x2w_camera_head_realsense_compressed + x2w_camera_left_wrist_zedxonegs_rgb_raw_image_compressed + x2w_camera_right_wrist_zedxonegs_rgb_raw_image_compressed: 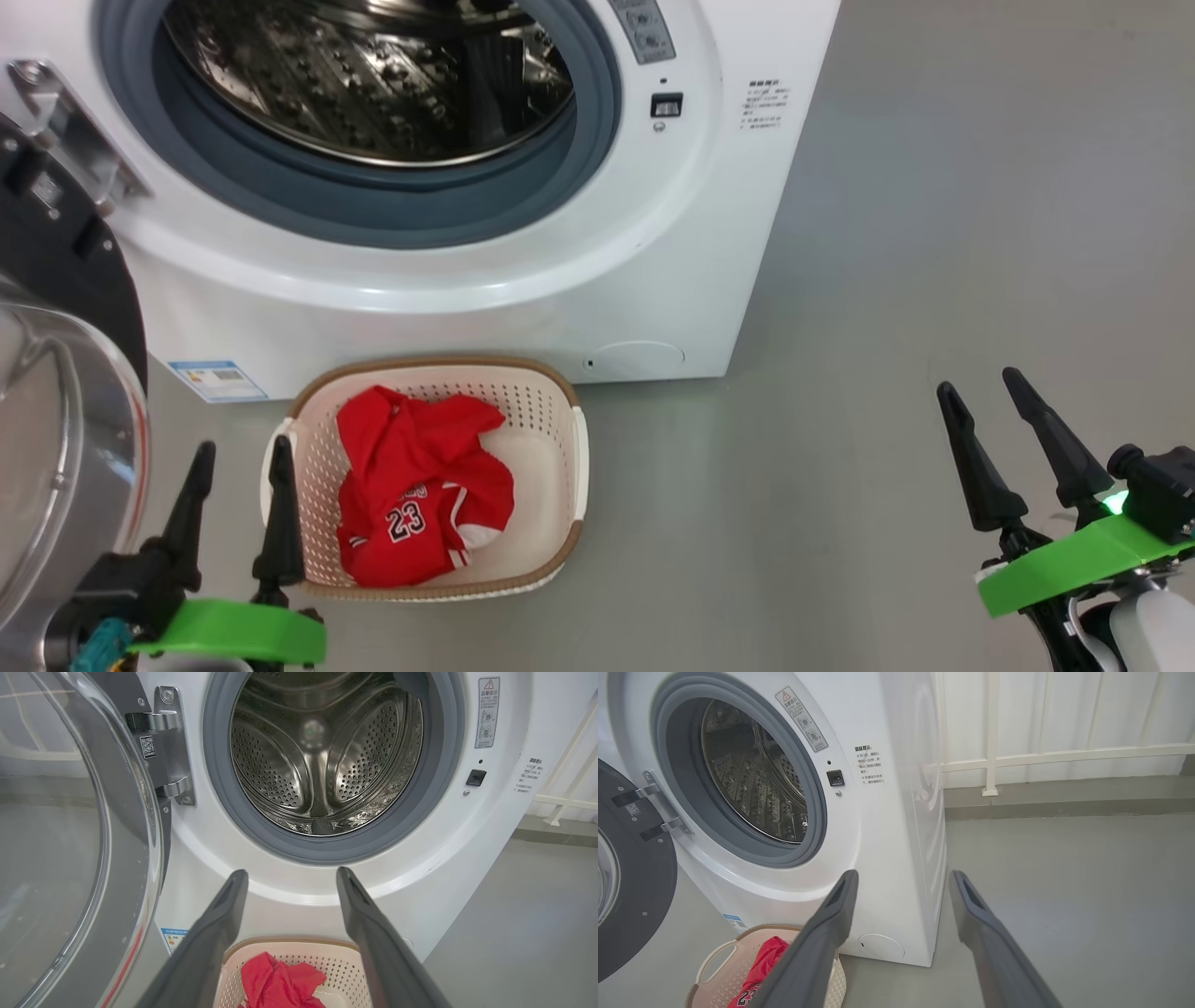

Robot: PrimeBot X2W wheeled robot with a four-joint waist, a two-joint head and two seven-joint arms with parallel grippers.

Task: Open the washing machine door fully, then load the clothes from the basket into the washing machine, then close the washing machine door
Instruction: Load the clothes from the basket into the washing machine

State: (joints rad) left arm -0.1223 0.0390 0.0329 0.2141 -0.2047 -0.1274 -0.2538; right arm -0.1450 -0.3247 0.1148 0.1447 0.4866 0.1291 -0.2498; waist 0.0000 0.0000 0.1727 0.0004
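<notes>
Glossy black rim and clear glass mark the washing machine door (56, 420), swung wide on its hinge at the far left, so the opening step looks done. Just beside it hangs the left pincer (243, 443), its two dark fingers spread apart and holding nothing, close to the near left side of the basket (429, 362). The basket sits on the floor (887, 280) right in front of the washing machine (467, 299), under the drum (373, 75). The clothes (420, 485) lie heaped in it, red, with the number 23 facing up.

Loading is the step in hand, and none of it is done yet. The left pincer is the nearer one. It would do best to drop onto the thick middle of the heap, not a loose hem, and close on a deep fold. Then it should lift clear of the brown rim and carry the bundle well past the grey rubber seal, so no cloth trails out. Far right, well away from the basket, the right pincer (978, 381) also stands spread and empty.
</notes>
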